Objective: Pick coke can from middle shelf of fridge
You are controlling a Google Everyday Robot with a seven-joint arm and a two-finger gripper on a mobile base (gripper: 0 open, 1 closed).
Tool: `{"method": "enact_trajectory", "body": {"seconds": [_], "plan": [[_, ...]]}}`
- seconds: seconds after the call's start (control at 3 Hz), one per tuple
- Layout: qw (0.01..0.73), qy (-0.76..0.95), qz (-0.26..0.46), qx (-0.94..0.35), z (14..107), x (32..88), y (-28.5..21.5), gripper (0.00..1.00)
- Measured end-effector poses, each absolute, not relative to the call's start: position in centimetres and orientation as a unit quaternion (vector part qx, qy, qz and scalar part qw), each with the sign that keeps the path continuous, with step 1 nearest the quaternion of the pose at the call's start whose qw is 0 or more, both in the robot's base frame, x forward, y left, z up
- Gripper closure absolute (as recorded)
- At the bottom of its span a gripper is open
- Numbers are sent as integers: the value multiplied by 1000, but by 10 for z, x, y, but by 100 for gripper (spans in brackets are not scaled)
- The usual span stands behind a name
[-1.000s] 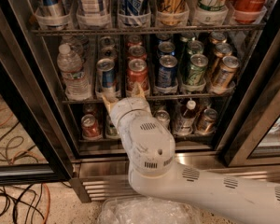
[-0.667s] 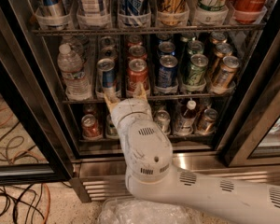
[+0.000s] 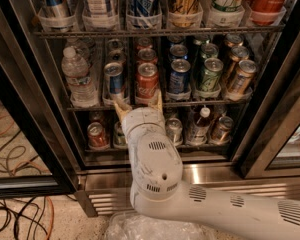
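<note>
**A:** What has changed in the last second?

**B:** Very little. The end effector (image 3: 139, 104) has crept a touch to the right. Its two tan fingers are spread wide and hold nothing, with their tips at the front edge of the middle bench (image 3: 210, 103).

**A:** And the coke can?

**B:** The coke can (image 3: 147, 81) stands upright at the front of its lane, just above the fingers and untouched. A blue can (image 3: 179, 76) is on one side and a silver-and-blue one (image 3: 113, 80) on the other. I judge the approach nearly lined up but the grasp not yet made. The fingers look to sit a little low.

**A:** What is the surface like?

**B:** It is a thin wire rack with clear lane trays, and the cans are packed close. A water bottle (image 3: 77, 76) stands at the far left, so there is little room beside the target.

**A:** And the room?

**B:** The fridge (image 3: 270, 134) has a black frame and a ribbed steel base. Orange and black cables (image 3: 20, 219) trail over a speckled floor, and crumpled clear plastic (image 3: 150, 229) lies under the arm.
</note>
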State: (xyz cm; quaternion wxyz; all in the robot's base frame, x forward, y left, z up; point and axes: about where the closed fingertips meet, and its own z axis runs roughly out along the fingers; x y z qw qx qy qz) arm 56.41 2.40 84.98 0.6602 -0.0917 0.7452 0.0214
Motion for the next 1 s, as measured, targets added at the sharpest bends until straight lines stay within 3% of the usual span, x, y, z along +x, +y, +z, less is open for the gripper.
{"method": "enact_trajectory", "body": {"seconds": [1.0], "plan": [[664,745,36,-52,843,583,18,23]]}}
